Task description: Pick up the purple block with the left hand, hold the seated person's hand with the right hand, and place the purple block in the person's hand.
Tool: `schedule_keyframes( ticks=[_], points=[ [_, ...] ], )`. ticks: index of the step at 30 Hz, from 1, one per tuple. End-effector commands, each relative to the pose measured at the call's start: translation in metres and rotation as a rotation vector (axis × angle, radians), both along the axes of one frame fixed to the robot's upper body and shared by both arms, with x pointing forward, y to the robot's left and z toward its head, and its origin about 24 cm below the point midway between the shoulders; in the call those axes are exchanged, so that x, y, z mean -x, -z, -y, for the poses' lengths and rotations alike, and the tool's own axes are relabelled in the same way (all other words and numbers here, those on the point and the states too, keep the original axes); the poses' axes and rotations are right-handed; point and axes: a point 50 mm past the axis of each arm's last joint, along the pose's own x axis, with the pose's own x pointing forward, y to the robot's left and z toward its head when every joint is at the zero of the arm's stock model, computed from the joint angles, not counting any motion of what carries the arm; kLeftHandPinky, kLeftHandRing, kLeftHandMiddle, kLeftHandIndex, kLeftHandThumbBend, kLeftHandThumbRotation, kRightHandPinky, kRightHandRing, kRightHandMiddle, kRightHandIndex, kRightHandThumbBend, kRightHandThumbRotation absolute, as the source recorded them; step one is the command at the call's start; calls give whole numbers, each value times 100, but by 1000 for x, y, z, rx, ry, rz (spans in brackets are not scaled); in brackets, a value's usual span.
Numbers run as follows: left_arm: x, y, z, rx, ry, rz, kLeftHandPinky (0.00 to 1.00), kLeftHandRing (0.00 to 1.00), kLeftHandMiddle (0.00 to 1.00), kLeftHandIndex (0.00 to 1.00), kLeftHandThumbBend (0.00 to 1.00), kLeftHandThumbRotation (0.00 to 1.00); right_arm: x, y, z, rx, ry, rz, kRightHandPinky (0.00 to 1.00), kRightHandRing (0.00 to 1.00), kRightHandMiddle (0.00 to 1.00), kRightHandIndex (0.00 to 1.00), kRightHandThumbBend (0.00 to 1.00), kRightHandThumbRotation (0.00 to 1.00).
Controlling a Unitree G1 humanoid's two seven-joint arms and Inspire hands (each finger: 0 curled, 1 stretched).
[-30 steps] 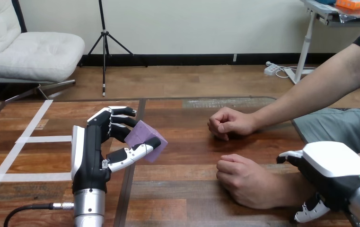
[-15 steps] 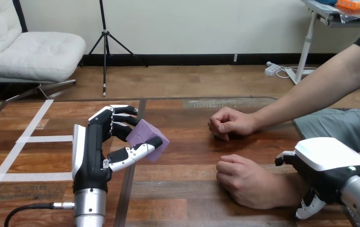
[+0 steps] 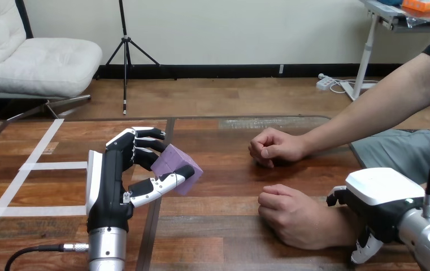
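Left of open tabletop (image 3: 229,189), left hand (image 3: 111,183) grips purple block (image 3: 176,162) (tilted).

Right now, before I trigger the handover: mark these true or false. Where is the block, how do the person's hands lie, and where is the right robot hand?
1. The left robot hand grips the purple block. True.
2. The person's nearer hand and the person's farther hand both rest on the table with fingers curled. True.
3. The purple block lies in the person's nearer hand. False: it is in the left robot hand, apart from both of the person's hands.
4. The right robot hand sits at the person's farther hand. False: it is at the wrist of the person's nearer hand.
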Motion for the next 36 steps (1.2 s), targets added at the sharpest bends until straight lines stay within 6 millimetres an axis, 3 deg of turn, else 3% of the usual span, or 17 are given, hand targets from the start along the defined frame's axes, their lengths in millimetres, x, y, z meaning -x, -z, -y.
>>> schedule_keyframes(
  ticks=[1,22,25,29,36],
  points=[
    [-10,-23,1,17,7,117,40,43,50,56,73,3,-13,-11,2,55,-17,34,81,81,81,79,78,2],
    [-10,-24,1,27,3,122,40,43,49,56,73,3,-18,-5,0,121,-28,15,70,70,71,70,66,0],
    [-9,-24,0,29,3,123,40,43,49,56,73,3,-19,-3,0,121,-26,16,66,68,69,69,65,0],
    [-9,-24,0,31,3,126,40,43,50,56,73,3,-19,-3,0,106,-14,12,51,58,61,65,64,0],
    [-8,-25,0,29,3,133,39,43,50,56,73,3,-18,-2,-1,90,13,-3,36,46,54,64,62,0]
  ],
)
